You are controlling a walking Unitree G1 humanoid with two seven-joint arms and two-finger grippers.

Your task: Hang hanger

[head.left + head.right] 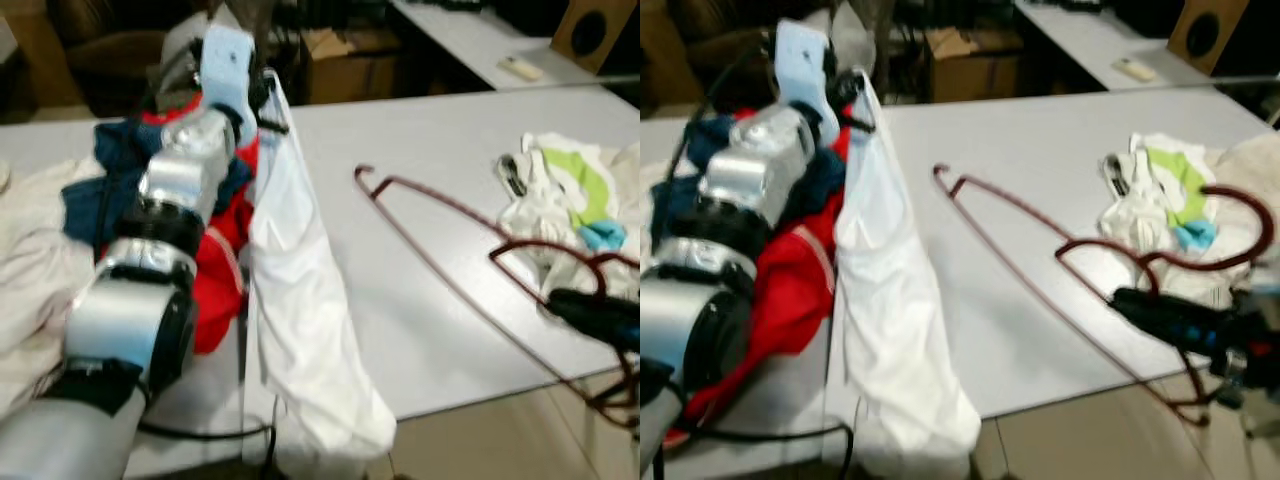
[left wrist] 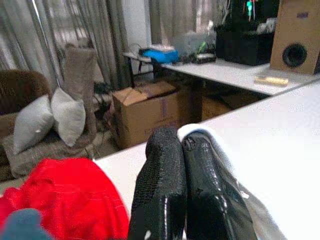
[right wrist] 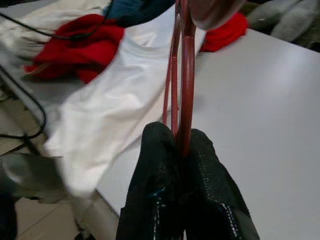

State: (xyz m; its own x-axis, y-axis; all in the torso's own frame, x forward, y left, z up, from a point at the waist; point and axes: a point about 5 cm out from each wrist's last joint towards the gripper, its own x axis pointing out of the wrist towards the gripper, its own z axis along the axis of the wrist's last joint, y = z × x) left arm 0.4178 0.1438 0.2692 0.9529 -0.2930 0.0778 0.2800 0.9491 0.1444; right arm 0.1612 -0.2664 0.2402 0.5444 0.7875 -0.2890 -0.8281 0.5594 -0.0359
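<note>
A dark red wire hanger (image 1: pixel 440 215) is held slanted above the grey table (image 1: pixel 420 130), one shoulder end at the middle. My right gripper (image 1: pixel 590 312) is shut on the hanger's near end at the table's right front edge; its fingers (image 3: pixel 165 200) clamp the red wire (image 3: pixel 185 85). A white garment (image 1: pixel 300 300) hangs from my left gripper (image 1: pixel 262 100), which is raised over the table's left side. In the left wrist view its fingers (image 2: pixel 175 190) are pressed together on the white cloth (image 2: pixel 220 160).
A pile of red (image 1: pixel 225 250), blue (image 1: pixel 115 160) and beige clothes lies on the left of the table. White and green garments (image 1: pixel 570 195) lie at the right. A cardboard box (image 2: pixel 150 112) and another table (image 1: pixel 480 40) stand beyond. Black cable (image 1: pixel 200 432) runs at the front edge.
</note>
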